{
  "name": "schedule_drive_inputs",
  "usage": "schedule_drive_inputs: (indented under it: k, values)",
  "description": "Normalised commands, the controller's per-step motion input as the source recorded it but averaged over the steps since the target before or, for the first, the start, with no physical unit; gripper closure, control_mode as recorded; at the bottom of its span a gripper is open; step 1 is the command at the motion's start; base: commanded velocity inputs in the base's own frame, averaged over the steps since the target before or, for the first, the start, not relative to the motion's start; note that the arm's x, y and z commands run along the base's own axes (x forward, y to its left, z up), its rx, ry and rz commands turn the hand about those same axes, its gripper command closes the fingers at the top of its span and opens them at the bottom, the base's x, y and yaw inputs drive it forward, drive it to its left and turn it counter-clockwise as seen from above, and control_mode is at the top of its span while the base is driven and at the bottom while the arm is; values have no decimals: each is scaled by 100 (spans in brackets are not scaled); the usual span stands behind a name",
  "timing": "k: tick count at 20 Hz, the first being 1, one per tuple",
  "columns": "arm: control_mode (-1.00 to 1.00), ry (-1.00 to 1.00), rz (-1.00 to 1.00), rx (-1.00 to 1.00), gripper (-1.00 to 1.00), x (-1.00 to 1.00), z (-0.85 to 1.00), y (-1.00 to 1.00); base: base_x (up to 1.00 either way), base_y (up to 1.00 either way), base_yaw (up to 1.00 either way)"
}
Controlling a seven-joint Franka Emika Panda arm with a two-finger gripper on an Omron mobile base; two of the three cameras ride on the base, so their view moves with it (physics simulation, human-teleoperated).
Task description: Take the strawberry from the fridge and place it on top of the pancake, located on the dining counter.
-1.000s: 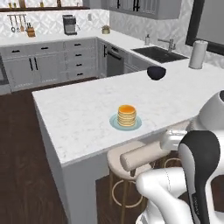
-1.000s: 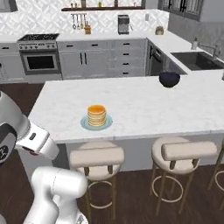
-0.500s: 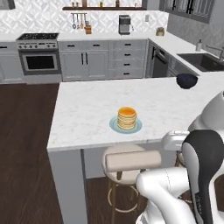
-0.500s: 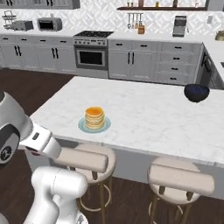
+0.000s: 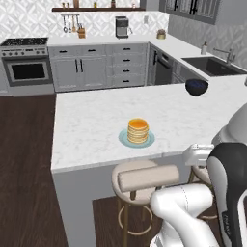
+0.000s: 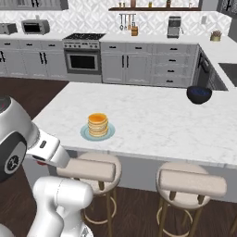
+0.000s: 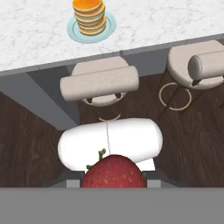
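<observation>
The two-finger gripper is clamped on the one small red strawberry, held low in front of the two round beige stools. To do the carry well, the arm should rise above the white marble dining counter edge first, then come straight down over the single stack of golden pancake on its pale blue-green plate. One dark bowl stands well apart.

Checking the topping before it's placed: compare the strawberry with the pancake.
The strawberry is red and seeded, sitting in the pincer; the pancake is a golden-tan stack topped with orange syrup, resting on a plate. The strawberry is off the dining counter; the pancake is on it. Both are rounded.
</observation>
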Motion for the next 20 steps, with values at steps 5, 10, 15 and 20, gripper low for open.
schedule_drive_inputs:
  k: [5, 10, 15, 20]
  values:
    - [100, 0, 0, 0, 100, 0, 0, 0, 31, 10, -2]
    - [100, 0, 0, 0, 100, 0, 0, 0, 38, 2, 0]
    - [100, 0, 0, 0, 100, 0, 0, 0, 50, 41, -2]
    - [100, 0, 0, 0, 100, 0, 0, 0, 44, 53, -1]
